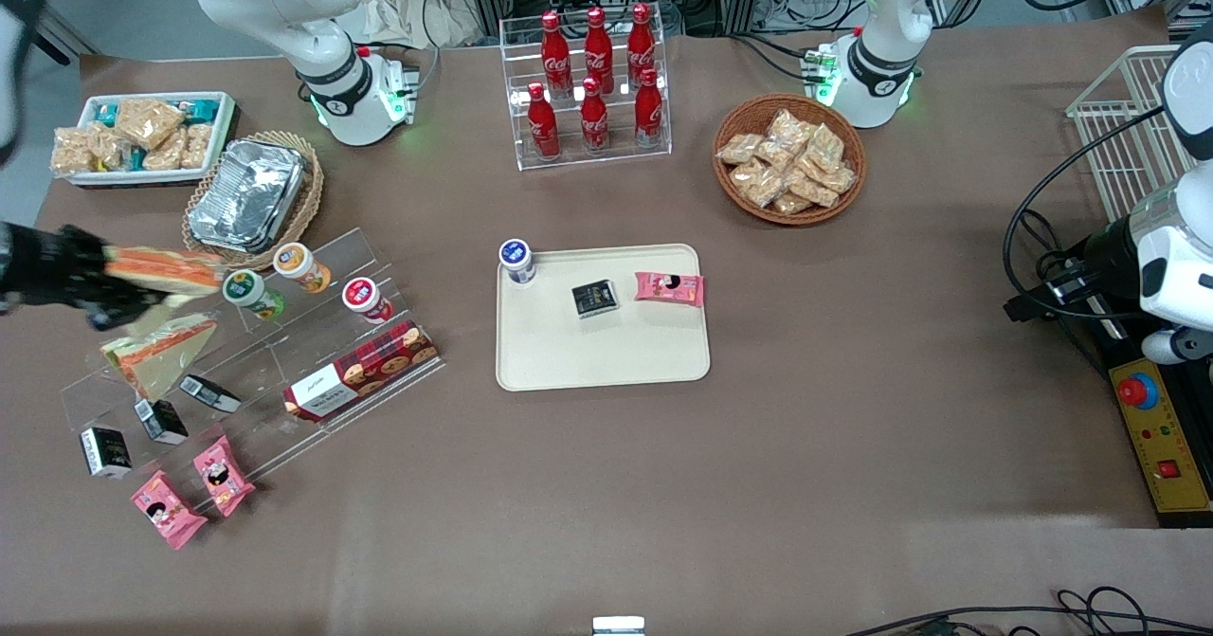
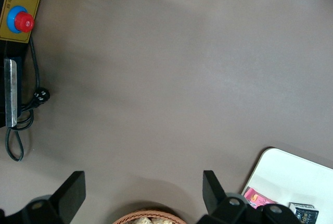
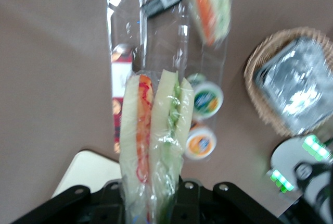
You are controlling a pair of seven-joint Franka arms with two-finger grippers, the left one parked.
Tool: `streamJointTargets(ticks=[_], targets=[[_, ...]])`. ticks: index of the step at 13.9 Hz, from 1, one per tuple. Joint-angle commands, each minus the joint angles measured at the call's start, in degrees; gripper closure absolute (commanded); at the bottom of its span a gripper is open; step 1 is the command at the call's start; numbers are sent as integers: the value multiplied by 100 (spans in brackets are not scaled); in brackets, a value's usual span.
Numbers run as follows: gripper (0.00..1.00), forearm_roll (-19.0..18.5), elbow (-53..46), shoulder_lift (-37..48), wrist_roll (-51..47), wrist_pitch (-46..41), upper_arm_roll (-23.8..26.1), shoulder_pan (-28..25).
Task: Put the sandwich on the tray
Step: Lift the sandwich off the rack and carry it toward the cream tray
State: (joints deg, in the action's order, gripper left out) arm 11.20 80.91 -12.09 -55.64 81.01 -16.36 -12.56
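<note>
Brown-covered worktop, cluttered with display goods. The gripper (image 1: 99, 281) is raised above the acrylic display rack (image 1: 256, 361) at the working arm's end of the worktop, clenched on the sandwich (image 1: 161, 271), which it holds clear of the rack. The tray (image 1: 606, 352) lies at mid-worktop, well apart, already carrying a cup (image 1: 516, 262) and two packets.

Risk: the slick wrap could slide in the grip during transfer, or the wedge could land on the tray's present items.

Obscured: the arm is cut off at the frame edge; the fingers merge with the wrap, so the depth of the grip is unclear.
</note>
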Motion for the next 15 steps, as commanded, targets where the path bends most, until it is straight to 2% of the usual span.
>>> streamJointTargets(ticks=[1, 2, 4, 7, 12, 15], targets=[[100, 154, 30, -12, -1172, 388, -78, -762], [100, 311, 65, -47, -1621, 642, -87, -1018], [100, 357, 109, -258, -2448, 1100, -87, -1484], [100, 401, 223, -767, -2793, 1662, -87, -2143], [100, 401, 829, -1408, -3671, 3242, -78, -2908], [100, 392, 874, -1831, -4453, 4131, -87, -3304]])
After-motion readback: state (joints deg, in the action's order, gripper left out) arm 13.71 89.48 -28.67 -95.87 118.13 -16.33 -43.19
